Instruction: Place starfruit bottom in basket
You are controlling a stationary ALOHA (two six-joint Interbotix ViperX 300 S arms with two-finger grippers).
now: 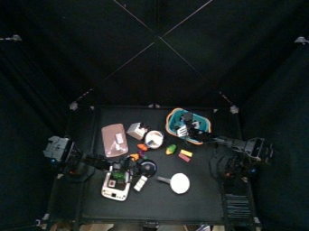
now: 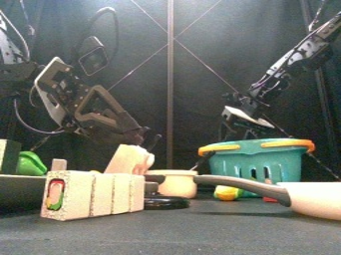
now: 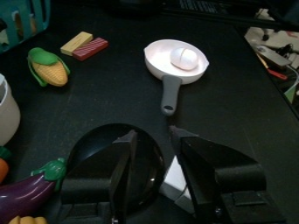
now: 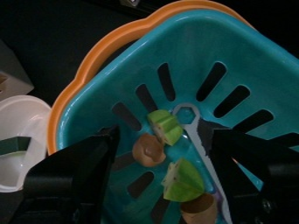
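Note:
The teal basket (image 1: 185,118) with an orange rim stands at the table's back right, and also shows in the front view (image 2: 260,159). My right gripper (image 4: 170,166) hangs open just above the basket's inside (image 4: 233,79), jaws wide apart. Between the jaws, a yellow-green starfruit chunk (image 4: 167,128) lies on the basket floor. A second like chunk (image 4: 184,179) lies beside it, each with a separate brown piece next to it. I cannot tell which is the starfruit bottom. My left gripper (image 3: 163,144) hangs open and low at the table's front left (image 1: 118,170).
A white pan (image 3: 177,59) holding an egg lies at the table's front. Corn (image 3: 47,66), yellow and red blocks (image 3: 82,44) and an eggplant (image 3: 30,188) lie nearby. A round white bowl (image 1: 154,138) stands left of the basket.

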